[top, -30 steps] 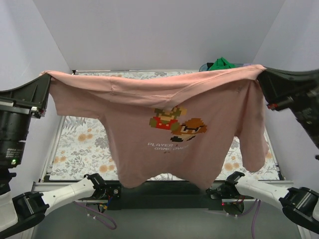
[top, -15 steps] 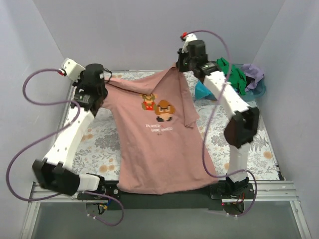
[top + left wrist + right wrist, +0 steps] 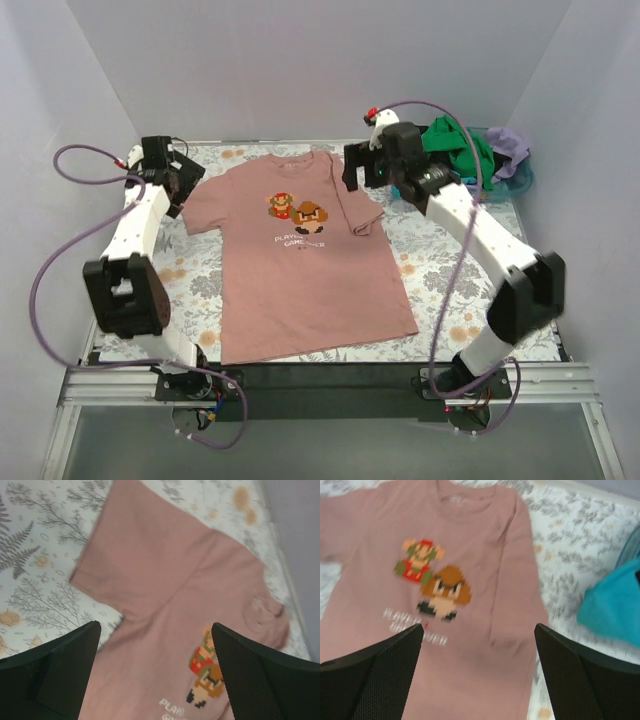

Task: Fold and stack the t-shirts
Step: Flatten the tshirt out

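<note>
Pink t-shirt [image 3: 300, 270] flat, print up, on worktop [image 3: 450, 290], basket [image 3: 524, 181] far right; left claw [image 3: 178, 182] and right claw [image 3: 358, 168], both released, hover at its sleeves.

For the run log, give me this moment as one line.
pink t-shirt: flat on table, print up | left gripper: open, empty | right gripper: open, empty | fold: not begun | other shirts: heaped far right
</note>
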`<state>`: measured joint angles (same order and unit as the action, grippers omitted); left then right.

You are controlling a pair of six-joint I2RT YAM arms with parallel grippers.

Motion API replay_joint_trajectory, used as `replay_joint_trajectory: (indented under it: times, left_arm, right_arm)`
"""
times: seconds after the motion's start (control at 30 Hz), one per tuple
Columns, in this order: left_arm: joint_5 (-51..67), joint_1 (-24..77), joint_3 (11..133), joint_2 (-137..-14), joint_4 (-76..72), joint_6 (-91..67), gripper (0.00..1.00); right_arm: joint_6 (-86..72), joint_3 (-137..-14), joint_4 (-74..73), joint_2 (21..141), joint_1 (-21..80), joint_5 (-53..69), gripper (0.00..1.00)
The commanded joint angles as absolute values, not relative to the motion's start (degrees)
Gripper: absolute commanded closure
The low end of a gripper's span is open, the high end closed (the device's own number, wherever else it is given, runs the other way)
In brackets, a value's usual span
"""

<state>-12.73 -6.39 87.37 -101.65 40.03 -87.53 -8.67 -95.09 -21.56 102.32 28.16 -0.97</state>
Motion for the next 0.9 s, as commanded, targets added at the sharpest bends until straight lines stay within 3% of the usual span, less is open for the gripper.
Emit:
replay_joint_trajectory:
  times: [0.0,0.23,0.4,0.6,0.87]
  left_arm:
    - [-0.11,-4.32,74.07,-85.73,30.42,-87.36,0.07]
    - [4.03,7.81,58.38,-80.15,24.18,-87.80,0.06]
    - [4.48,11.33,51.26,-80.60,23.30,-89.46,0.05]
    - [4.48,14.15,40.97,-78.58,20.66,-91.14,0.04]
    - [-4.03,14.41,35.16,-76.47,25.30,-93.86,0.03]
  right_arm:
    - [-11.59,-76.20,-19.60,87.75,34.70,-8.24,0.02]
    - [-27.93,-46.98,-17.76,72.26,45.87,-8.09,0.02]
    - [-32.78,-38.85,-16.53,71.72,46.41,-10.81,0.02]
    - [-27.61,-45.78,-16.08,75.93,46.14,-15.55,0.01]
    - [-16.28,-63.18,-16.17,92.88,40.62,-20.30,0.06]
